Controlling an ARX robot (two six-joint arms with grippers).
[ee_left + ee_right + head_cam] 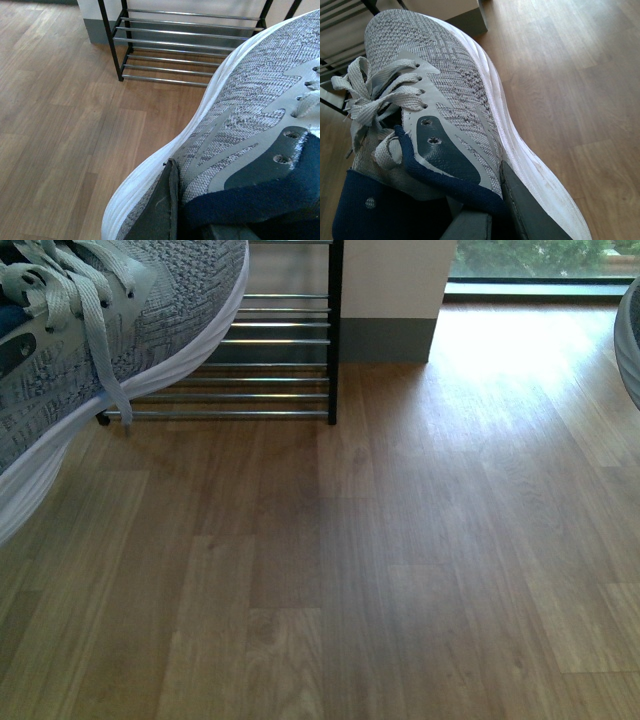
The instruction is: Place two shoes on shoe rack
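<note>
Apparently the left claw (196,220) pinches the left shoe (250,115) by its collar, the right claw (496,216) likewise the right shoe (455,80).

Knit-cloth shoes (460,85) w/ matt white soles; rack (334,340) black metal frame, glossy chrome bars; wood floor (400,560).

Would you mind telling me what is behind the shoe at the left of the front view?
The shoe rack: its chrome bars and one black post show past the shoe. The shoe covers the rack's left part.

Left claw (190,221) and right claw (496,219) are dark grey
</note>
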